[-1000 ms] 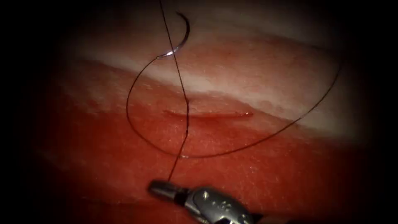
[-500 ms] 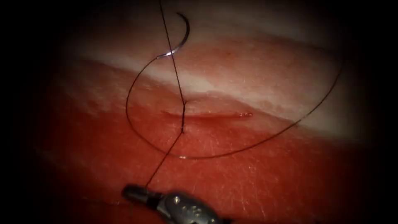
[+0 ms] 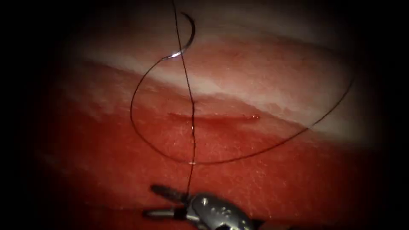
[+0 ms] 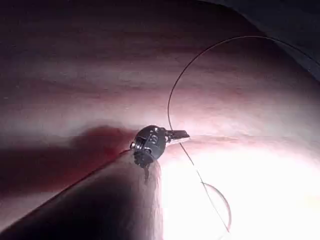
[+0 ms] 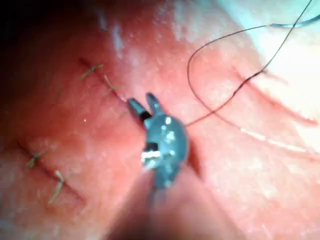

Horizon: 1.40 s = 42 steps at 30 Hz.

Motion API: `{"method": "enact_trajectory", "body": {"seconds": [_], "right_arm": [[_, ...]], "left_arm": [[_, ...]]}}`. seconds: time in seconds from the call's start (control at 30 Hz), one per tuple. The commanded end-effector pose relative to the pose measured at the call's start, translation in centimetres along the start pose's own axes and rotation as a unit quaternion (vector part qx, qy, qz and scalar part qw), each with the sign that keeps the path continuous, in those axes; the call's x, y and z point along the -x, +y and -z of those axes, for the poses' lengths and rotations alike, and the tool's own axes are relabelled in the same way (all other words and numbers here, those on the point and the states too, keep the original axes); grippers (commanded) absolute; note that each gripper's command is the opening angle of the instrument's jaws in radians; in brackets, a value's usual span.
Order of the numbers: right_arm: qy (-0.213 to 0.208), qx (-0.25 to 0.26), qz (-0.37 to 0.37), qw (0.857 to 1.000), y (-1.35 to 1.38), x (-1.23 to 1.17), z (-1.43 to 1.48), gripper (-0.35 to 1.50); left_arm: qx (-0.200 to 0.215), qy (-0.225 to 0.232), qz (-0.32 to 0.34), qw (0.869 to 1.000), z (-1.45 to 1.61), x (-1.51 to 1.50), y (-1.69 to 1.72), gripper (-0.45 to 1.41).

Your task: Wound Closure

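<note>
Jaws of the right arm's steel needle driver (image 3: 164, 201) spread open, holding nothing, near the dark thin thread (image 3: 192, 127) crossing the short cut (image 3: 213, 116), curved steel needle (image 3: 184, 40) lying free on far pale tissue (image 3: 264, 76), not stuck in.

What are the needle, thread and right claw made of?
Needle: likely polished steel, bright glint; lying free on the tissue.
Thread: dark, thin, possibly monofilament; holds smooth curves.
Right claw: open, empty; grey metal with highlights.
</note>
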<state>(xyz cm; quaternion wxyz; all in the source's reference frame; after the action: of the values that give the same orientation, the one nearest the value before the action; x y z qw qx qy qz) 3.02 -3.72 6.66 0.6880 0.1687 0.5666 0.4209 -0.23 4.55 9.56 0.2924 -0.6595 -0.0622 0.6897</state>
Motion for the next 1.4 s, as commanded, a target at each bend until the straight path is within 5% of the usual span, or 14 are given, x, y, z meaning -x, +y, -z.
{"method": "enact_trajectory", "body": {"seconds": [0.03, 0.23, 0.67, 1.13, 1.4], "right_arm": [[0.032, -0.004, 0.018, 0.999, 0.12, 0.05, 0.04, 1.33], [0.080, -0.021, 0.129, 0.988, 0.31, -0.28, 0.35, 1.40], [0.072, -0.069, 0.104, 0.990, 0.73, -1.03, 0.56, 1.38], [0.046, -0.041, 0.096, 0.993, 1.37, -1.04, 0.24, 1.33], [0.047, -0.050, 0.098, 0.993, 1.24, -1.03, 0.30, 1.40]], "left_arm": [[0.011, 0.003, 0.004, 1.000, -0.05, -0.04, 0.01, -0.45], [0.042, 0.014, 0.025, 0.999, -0.03, -0.18, 0.35, -0.45], [0.105, 0.022, 0.073, 0.992, 0.07, -0.85, 1.11, -0.45], [0.184, 0.026, 0.083, 0.979, 0.08, -1.59, 1.93, -0.45], [0.187, 0.023, 0.086, 0.978, 0.07, -1.63, 1.94, -0.45]]}}
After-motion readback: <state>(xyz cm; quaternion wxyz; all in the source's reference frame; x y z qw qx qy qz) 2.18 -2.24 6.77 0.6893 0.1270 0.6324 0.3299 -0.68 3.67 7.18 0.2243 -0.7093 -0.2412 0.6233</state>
